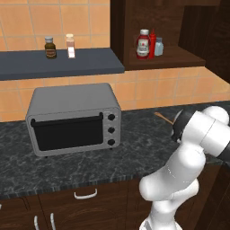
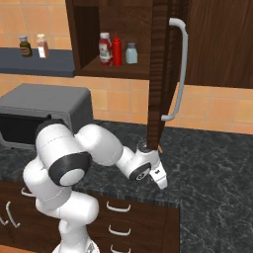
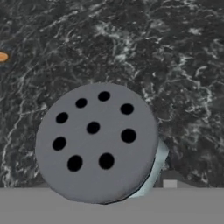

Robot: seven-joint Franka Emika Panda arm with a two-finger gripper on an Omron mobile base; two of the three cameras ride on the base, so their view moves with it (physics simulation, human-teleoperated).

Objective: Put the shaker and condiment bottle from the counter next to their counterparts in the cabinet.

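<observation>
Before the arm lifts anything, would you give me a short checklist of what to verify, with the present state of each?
1. Shaker centred under the hand: ok.
2. Jaws shut on it: cannot tell.
3. Cabinet door open: ok.
4. Clearance between gripper and the door's lower edge for the lift: cannot tell.
5. Free shelf room right of the twin shaker: ok.
6. Labelled red bottle on the shelf: ok.

shaker (image 3: 96,142) body under its top
</observation>
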